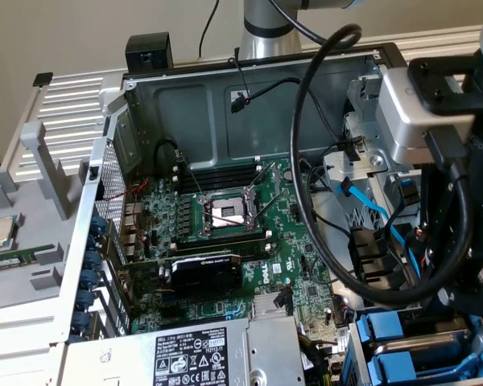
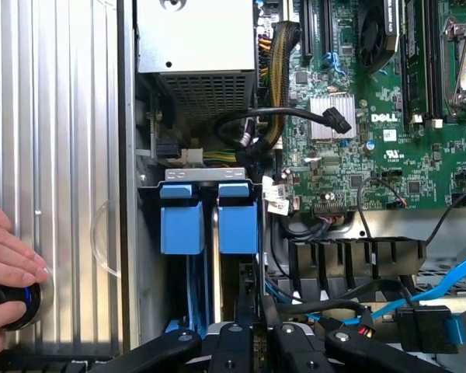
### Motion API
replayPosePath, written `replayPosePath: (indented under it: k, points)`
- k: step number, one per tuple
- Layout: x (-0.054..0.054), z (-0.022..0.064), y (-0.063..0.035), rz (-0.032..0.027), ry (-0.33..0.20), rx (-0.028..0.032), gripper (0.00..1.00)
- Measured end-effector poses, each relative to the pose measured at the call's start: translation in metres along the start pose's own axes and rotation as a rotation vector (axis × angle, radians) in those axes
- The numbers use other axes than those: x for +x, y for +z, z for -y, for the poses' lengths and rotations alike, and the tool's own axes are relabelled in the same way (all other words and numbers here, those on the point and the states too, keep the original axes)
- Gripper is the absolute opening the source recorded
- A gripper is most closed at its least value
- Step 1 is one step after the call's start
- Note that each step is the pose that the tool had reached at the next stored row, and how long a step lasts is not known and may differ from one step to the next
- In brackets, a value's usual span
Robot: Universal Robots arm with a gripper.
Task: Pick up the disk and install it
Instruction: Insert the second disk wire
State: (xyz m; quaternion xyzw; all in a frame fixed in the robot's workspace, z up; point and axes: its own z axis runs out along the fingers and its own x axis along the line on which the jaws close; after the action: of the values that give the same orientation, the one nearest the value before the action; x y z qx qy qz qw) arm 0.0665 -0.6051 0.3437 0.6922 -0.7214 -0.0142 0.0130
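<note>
The disk (image 2: pixel 238 221) stands on edge in the drive bay, its blue plastic frame running down toward my gripper (image 2: pixel 252 336). The gripper's black links meet close together at the near end of that frame, shut on it. In the exterior view the arm's wrist (image 1: pixel 447 161) hangs over the bay at the lower right. There the disk's bare metal edge shows between blue frame parts.
A second blue frame (image 2: pixel 181 221) sits beside the disk. A person's hand (image 2: pixel 8 264) rests on a black knob (image 2: pixel 19 299) outside the case wall. The grey power supply (image 2: pixel 196 47), motherboard (image 2: pixel 388 116), black cables (image 1: pixel 322 161) and blue cable (image 2: pixel 443 284) crowd the bay.
</note>
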Motion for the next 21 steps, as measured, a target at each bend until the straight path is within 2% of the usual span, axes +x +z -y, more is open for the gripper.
replayPosePath:
  k: [21]
  points:
    - [0.0004, -0.0001, 0.0011, -0.0007, 0.000, 0.0000, 0.16]
